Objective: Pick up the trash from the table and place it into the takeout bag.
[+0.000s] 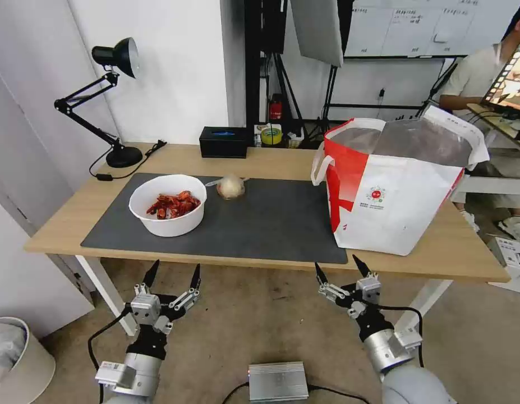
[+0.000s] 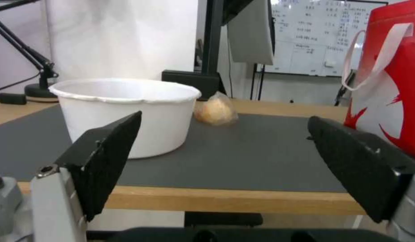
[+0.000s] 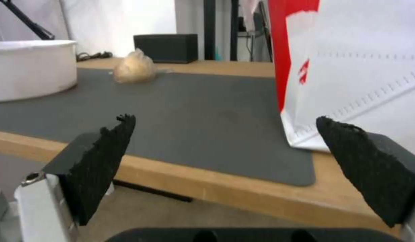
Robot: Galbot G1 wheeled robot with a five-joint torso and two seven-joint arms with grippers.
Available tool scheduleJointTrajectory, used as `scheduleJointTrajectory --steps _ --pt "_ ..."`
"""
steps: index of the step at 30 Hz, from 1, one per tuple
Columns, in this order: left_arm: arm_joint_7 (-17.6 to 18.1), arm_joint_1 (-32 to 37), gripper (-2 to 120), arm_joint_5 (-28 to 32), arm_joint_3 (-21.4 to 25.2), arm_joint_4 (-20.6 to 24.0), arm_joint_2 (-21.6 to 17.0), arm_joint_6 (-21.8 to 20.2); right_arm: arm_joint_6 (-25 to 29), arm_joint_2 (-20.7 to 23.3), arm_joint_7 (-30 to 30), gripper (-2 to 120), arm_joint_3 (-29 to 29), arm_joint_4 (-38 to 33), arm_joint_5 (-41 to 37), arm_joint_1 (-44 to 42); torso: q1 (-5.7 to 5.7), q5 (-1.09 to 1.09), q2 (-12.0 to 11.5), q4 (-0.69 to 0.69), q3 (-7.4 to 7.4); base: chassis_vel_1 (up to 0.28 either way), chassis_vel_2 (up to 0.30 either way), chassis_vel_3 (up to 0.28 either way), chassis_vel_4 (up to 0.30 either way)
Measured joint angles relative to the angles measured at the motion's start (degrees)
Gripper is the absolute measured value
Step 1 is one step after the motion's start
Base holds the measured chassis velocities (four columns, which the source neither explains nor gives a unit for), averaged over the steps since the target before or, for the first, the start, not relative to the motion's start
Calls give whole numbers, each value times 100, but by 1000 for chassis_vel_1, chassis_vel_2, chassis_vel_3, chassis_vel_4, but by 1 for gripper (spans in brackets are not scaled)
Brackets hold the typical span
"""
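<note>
1. Table (image 1: 260, 160): light wood on white legs, carrying a dark grey mat (image 1: 271, 224).
2. White round bowl (image 1: 168, 204): on the mat's left part, holding red crayfish shells (image 1: 173, 205).
3. Beige plastic-wrapped lump (image 1: 231, 186): on the mat, near the bowl on its right, close to the mat's far edge.
4. Takeout bag (image 1: 394, 185): upright on the table's right part, mouth open, foil lining exposed, red panel facing the bowl; one bottom corner overlapping the mat's right edge.
5. Black box (image 1: 224, 141) and desk lamp (image 1: 105, 101): along the table's far edge.
6. Left gripper (image 1: 173, 276): in front of the near table edge, on the near side of the bowl, jaws spread wide, holding nothing.
7. Right gripper (image 1: 341, 268): likewise before the table edge, by the bag's near corner, jaws apart and empty.
</note>
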State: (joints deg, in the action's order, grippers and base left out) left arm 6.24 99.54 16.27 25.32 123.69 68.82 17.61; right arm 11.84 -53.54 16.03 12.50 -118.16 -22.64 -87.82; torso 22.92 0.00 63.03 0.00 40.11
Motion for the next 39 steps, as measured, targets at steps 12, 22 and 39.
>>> scheduleJointTrajectory --steps 12,22,39 --pt "0 45 100 13 1 2 7 -52 -2 -80 66 100 -22 15 28 -67 0 0 0 0 0 0 0 0 0" --pt "-5 26 100 9 -8 -29 10 -51 -53 -63 40 100 -73 -38 -92 143 0 0 -1 0 0 0 0 0 0" --pt "-1 19 100 -12 -8 -76 9 -49 -1033 -22 -663 100 -1264 809 -1668 3151 1 -1 -1 1 2 0 0 0 0"
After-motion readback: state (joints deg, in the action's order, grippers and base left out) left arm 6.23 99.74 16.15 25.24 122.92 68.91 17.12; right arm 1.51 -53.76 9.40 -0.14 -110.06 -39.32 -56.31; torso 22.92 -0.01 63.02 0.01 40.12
